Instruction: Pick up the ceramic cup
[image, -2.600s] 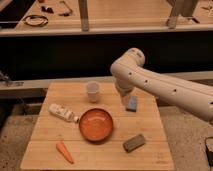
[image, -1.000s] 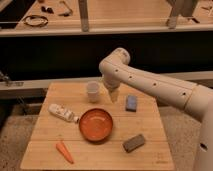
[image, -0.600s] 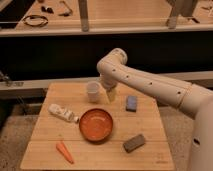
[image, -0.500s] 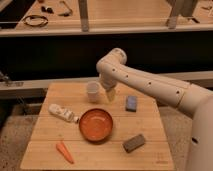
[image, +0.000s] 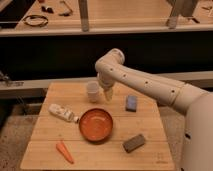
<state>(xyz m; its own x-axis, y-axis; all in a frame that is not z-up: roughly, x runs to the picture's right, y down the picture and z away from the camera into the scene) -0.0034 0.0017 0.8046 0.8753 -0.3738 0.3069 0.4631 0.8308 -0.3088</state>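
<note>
Arm swung left across counter (image: 150, 125) since earlier frames. Gripper (image: 107, 93) now hung just right of ceramic cup (image: 93, 91), fingers spread, nothing held. Cup left upright near counter's back edge, behind orange bowl (image: 95, 124). Side approach judged suited to bowl-free grasp.

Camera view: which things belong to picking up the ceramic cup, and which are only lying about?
Belong to the job: ceramic cup; gripper, open, close beside the cup.
Lying about: orange bowl; white bottle; carrot; blue sponge; grey block.
</note>
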